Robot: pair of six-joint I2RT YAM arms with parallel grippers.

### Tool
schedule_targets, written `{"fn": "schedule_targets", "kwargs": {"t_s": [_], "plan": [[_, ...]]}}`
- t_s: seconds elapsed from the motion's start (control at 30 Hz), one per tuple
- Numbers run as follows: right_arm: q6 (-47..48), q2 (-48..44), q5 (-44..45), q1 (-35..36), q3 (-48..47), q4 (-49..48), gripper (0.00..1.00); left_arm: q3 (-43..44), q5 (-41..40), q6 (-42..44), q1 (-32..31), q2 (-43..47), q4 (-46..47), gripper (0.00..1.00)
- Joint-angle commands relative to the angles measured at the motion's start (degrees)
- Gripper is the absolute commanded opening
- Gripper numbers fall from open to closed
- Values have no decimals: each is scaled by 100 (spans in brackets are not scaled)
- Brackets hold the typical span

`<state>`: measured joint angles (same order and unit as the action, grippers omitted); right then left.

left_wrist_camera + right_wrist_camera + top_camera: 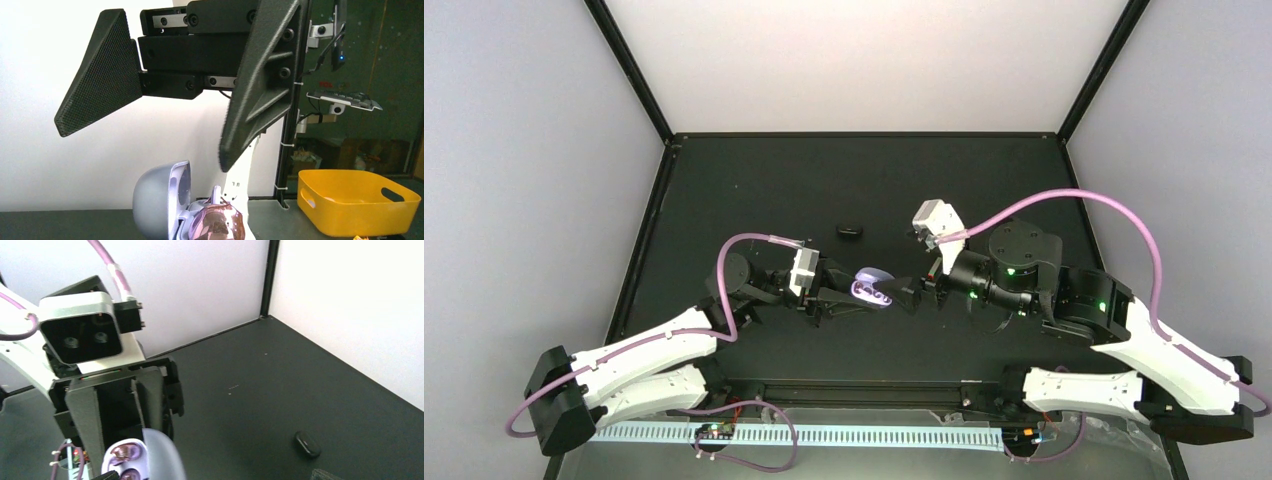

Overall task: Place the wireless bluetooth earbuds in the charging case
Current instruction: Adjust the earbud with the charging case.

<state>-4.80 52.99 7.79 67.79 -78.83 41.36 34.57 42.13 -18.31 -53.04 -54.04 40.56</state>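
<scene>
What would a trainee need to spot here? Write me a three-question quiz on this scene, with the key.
1. Multiple choice: which gripper holds the charging case? A) left B) right C) neither
2. True or false: the case's lid is shut.
3. Short answer: what lies alone on the table, beyond both arms?

Key
1. A: the left gripper is shut on the case. The right gripper stands open beside it.
2. False: the lid is up.
3. A small black item.
</scene>
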Motion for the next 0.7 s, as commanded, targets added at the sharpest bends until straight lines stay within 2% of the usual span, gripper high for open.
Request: {"fn": "schedule_targets", "kwargs": {"t_s": [0.0,0.17,0.67], "plan": [[-111,-11,-513,22,-59,-193,100,154,-25,-5,-66,-69,242,1],[-149,106,-604,22,-24,-245,100,173,-18,6,-91,-89,251,2],[-267,368,-123,24,86,-106,100,191,3,86,-146,38,181,2]]}}
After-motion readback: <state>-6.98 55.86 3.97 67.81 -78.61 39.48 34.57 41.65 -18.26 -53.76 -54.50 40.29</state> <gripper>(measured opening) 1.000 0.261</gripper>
